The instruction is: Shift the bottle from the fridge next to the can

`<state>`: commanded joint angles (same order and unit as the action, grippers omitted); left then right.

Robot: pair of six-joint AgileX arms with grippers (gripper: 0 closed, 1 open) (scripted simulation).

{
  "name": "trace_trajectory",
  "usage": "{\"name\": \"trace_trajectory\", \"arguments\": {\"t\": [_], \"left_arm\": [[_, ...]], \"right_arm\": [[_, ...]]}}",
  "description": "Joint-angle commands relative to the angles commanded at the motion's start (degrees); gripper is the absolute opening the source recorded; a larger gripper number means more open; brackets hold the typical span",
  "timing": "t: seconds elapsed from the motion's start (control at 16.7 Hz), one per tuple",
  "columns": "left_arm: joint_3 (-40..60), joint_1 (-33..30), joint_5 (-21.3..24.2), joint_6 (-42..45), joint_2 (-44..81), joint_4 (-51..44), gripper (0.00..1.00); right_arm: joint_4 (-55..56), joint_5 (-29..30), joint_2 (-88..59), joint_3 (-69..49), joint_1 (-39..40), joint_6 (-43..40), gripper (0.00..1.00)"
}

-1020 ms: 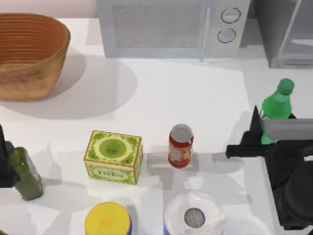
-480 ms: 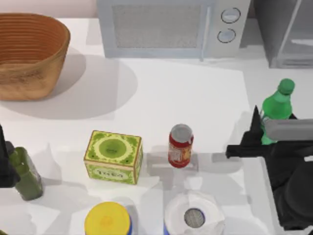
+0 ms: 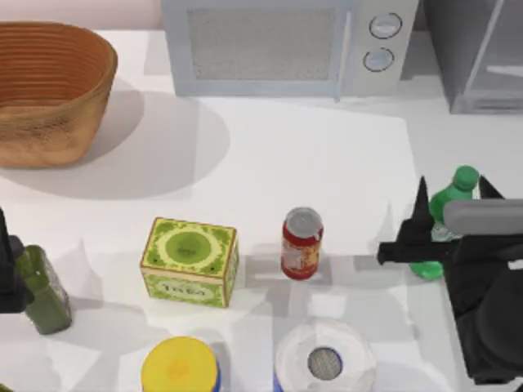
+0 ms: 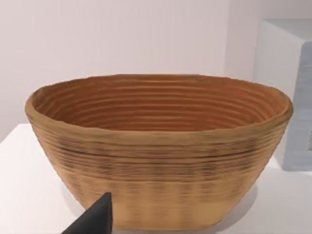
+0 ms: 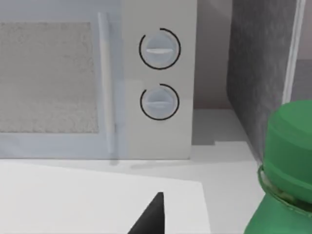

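The green bottle (image 3: 445,214) stands on the table at the right, between the spread fingers of my right gripper (image 3: 454,188), which is open around it. Its green cap (image 5: 291,156) is close up in the right wrist view, beside one dark fingertip (image 5: 152,215). The red can (image 3: 301,243) stands near the table's middle, well to the left of the bottle. At the back right corner is the dark grey fridge (image 3: 482,57), which also fills the background behind the cap (image 5: 261,73). My left gripper (image 3: 6,265) is parked at the left edge.
A microwave (image 3: 286,45) stands at the back, a wicker basket (image 3: 49,90) at the back left. A green tea box (image 3: 189,261) sits left of the can. A yellow-lidded tub (image 3: 180,367) and a white-lidded container (image 3: 324,359) are at the front, and an olive bottle (image 3: 42,290) at the left.
The bottle has come down and toward the front, from held up near the fridge to standing on the table. My right gripper's fingers have spread apart and let it go.
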<state>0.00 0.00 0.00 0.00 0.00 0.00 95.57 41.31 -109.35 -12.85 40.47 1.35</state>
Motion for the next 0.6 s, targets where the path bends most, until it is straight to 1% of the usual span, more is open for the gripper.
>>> {"name": "trace_trajectory", "arguments": {"t": [0.06,0.12,0.6], "left_arm": [[0.0,0.0,0.0,0.0,0.0,0.0,1.00],[0.0,0.0,0.0,0.0,0.0,0.0,1.00],[0.0,0.0,0.0,0.0,0.0,0.0,1.00]], "right_arm": [[0.0,0.0,0.0,0.0,0.0,0.0,0.98],[0.0,0.0,0.0,0.0,0.0,0.0,1.00],[0.0,0.0,0.0,0.0,0.0,0.0,1.00]]}}
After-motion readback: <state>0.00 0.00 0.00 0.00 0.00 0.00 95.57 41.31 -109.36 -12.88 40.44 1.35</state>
